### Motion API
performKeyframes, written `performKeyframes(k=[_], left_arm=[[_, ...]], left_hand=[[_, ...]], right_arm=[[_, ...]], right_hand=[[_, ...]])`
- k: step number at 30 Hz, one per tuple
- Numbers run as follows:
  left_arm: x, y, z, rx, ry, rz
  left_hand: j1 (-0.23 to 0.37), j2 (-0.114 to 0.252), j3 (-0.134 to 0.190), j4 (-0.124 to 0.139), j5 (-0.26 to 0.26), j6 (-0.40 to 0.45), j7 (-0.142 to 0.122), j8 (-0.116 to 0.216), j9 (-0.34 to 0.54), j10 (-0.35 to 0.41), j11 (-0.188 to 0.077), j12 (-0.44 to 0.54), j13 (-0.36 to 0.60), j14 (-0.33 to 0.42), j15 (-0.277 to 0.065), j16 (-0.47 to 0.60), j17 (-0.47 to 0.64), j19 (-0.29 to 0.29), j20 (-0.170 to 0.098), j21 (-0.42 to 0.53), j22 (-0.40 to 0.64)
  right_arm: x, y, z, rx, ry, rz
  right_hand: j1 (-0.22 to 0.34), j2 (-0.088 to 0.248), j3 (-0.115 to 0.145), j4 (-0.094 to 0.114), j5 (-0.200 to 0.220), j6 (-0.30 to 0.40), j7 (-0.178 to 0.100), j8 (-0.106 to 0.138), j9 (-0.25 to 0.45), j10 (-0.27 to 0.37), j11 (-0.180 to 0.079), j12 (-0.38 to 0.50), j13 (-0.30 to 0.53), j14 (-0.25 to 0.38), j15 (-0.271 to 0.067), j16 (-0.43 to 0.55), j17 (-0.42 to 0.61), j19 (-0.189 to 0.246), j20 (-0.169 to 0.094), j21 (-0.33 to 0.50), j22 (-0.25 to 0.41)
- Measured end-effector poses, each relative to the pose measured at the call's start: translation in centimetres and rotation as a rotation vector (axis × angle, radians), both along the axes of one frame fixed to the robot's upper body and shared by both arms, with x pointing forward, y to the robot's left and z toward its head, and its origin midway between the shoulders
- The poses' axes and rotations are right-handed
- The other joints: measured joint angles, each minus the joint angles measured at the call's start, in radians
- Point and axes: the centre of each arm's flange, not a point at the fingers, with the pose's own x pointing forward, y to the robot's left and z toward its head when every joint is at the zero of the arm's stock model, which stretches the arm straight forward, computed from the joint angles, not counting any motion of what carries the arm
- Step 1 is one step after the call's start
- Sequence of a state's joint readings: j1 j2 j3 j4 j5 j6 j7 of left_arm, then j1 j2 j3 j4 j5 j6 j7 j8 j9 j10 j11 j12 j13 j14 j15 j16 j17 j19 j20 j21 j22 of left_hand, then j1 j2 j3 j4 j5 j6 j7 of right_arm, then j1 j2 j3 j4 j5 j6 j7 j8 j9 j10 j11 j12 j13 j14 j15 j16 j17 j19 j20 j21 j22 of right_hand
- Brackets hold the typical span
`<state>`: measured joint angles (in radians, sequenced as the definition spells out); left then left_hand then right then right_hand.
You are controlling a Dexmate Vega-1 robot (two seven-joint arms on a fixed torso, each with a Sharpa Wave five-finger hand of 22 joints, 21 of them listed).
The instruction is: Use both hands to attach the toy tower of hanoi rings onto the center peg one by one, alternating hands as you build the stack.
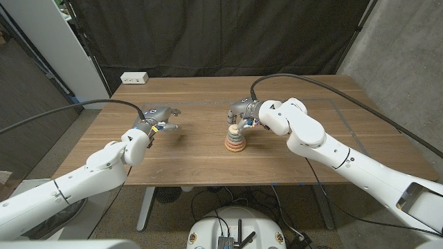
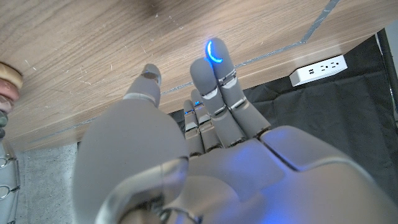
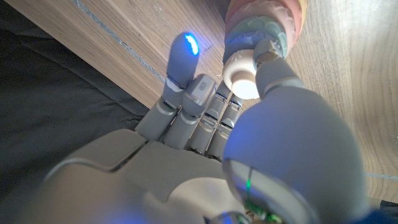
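table [image 1: 208, 162] bears the work | right hand [image 1: 243, 112] over stack [image 1: 234, 140] at table centre, thumb touching pale cap [image 3: 241, 76], likely seating it; grip unclear | left hand [image 1: 156, 117] apart, fingers spread, empty, probably awaiting its turn

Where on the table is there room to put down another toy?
Bare wood lies between the left hand and the ring stack, and along the far edge near the white power strip. It is crowded where the right hand hovers over the stack.
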<state>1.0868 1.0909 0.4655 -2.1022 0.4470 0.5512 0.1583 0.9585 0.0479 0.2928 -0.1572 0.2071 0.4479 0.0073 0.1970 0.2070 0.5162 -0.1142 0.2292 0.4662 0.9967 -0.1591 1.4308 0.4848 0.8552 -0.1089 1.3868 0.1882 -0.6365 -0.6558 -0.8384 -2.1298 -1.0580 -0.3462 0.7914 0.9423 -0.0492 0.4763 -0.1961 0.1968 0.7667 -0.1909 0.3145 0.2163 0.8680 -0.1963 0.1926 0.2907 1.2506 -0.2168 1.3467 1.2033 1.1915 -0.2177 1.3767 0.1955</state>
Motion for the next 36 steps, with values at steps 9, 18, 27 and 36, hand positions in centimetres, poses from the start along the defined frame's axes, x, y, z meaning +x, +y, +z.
performKeyframes(k=[9, 18, 27, 36], left_arm=[[0.11, 0.26, -0.03, -0.002, 0.0, 0.002], [0.19, 0.32, -0.02, -0.005, -0.004, -0.005], [0.28, 0.34, 0.07, -0.007, -0.006, -0.006], [0.31, 0.32, 0.01, -0.007, -0.005, -0.007]], left_hand=[[0.002, 0.002, 0.0, 0.0, 0.0, 0.0, 0.0, 0.0, 0.0, 0.0, 0.0, 0.0, 0.0, -0.005, 0.006, 0.0, 0.005, -0.001, 0.002, 0.004, 0.0], [-0.002, 0.007, 0.0, 0.0, -0.004, 0.0, 0.0, 0.0, 0.0, 0.0, 0.0, 0.0, 0.0, -0.005, 0.005, -0.004, 0.005, -0.001, 0.002, 0.004, 0.0], [-0.003, 0.008, 0.004, 0.004, -0.004, 0.0, 0.0, 0.0, 0.0, 0.006, -0.005, 0.0, 0.0, -0.005, 0.005, -0.004, 0.005, -0.001, 0.002, 0.004, 0.0], [-0.003, 0.008, 0.008, 0.0, -0.004, 0.0, 0.0, 0.0, 0.0, 0.006, -0.005, 0.0, 0.0, -0.005, 0.005, -0.004, 0.005, -0.001, 0.002, 0.004, 0.0]], right_arm=[[0.28, 0.02, -0.22, -0.012, 0.007, -0.016], [0.25, -0.18, -0.36, -0.012, 0.015, -0.024], [0.08, -0.46, -0.44, -0.012, 0.017, -0.027], [-0.24, -0.57, -0.66, -0.021, 0.001, -0.025]], right_hand=[[0.0, 0.0, 0.0, 0.0, -0.001, 0.0, 0.0, -0.002, 0.0, 0.0, 0.0, 0.0, 0.0, 0.0, 0.0, 0.0, 0.003, 0.0, 0.0, 0.0, 0.0], [-0.009, -0.009, 0.009, 0.009, -0.002, 0.0, 0.0, -0.007, -0.003, -0.002, 0.001, -0.007, 0.0, 0.0, 0.0, 0.005, 0.005, 0.0, 0.0, 0.0, 0.0], [-0.09, -0.04, 0.026, 0.035, -0.009, -0.042, 0.015, -0.05, -0.003, -0.103, -0.007, -0.015, -0.026, 0.0, 0.0, 0.012, 0.012, -0.008, 0.0, -0.007, 0.0], [-0.111, -0.081, 0.02, 0.039, -0.016, -0.14, 0.019, -0.087, -0.003, -0.207, -0.009, -0.016, -0.045, -0.019, -0.002, 0.007, 0.009, -0.013, -0.005, -0.012, 0.002]])
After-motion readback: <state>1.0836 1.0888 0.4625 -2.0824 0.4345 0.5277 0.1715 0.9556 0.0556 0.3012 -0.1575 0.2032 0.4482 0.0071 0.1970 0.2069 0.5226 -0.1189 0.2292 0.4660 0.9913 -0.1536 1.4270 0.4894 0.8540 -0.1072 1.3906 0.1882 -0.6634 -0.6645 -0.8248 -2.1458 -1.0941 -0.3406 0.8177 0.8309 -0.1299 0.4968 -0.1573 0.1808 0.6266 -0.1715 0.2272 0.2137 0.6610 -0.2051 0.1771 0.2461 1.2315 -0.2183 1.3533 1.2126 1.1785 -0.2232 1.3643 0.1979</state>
